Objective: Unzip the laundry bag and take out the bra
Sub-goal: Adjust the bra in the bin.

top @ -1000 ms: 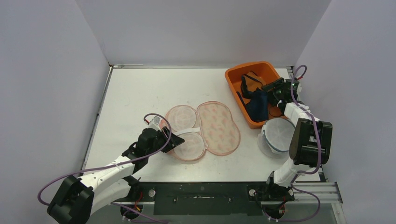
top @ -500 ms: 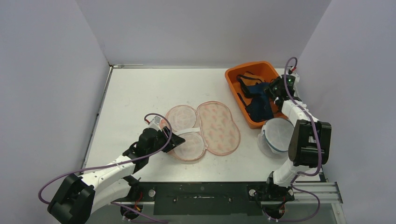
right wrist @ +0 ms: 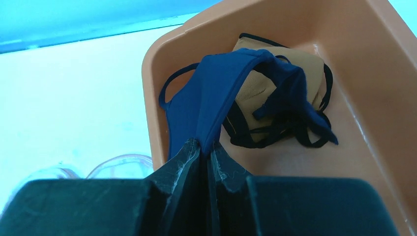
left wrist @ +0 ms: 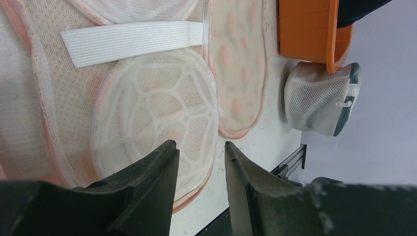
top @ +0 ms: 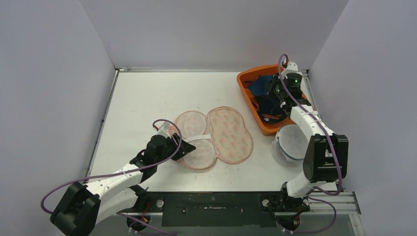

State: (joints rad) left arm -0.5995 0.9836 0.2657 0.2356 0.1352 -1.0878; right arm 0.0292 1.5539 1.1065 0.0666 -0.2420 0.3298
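Observation:
The pink mesh laundry bag (top: pixel 223 132) lies unzipped and spread flat on the table, its white domed cups (left wrist: pixel 162 113) facing up. My left gripper (top: pixel 186 146) rests at the bag's near left edge. Its jaws (left wrist: pixel 199 143) stand apart over one cup, holding nothing. Over at the orange bin (top: pixel 255 120), my right gripper (top: pixel 273 94) is shut on a fold of the blue bra (right wrist: pixel 211 93). The bra hangs from the fingertips (right wrist: pixel 204 142) inside the bin (right wrist: pixel 383 73).
A tan bra with black straps (right wrist: pixel 255 91) lies on the bin's floor under the blue one. A white mesh pouch with a grey rim (top: pixel 291 142) sits just in front of the bin, also visible in the left wrist view (left wrist: pixel 319 98). Walls close in on three sides.
My right gripper has shut on the blue bra and begun to lift it. The left arm has not moved.

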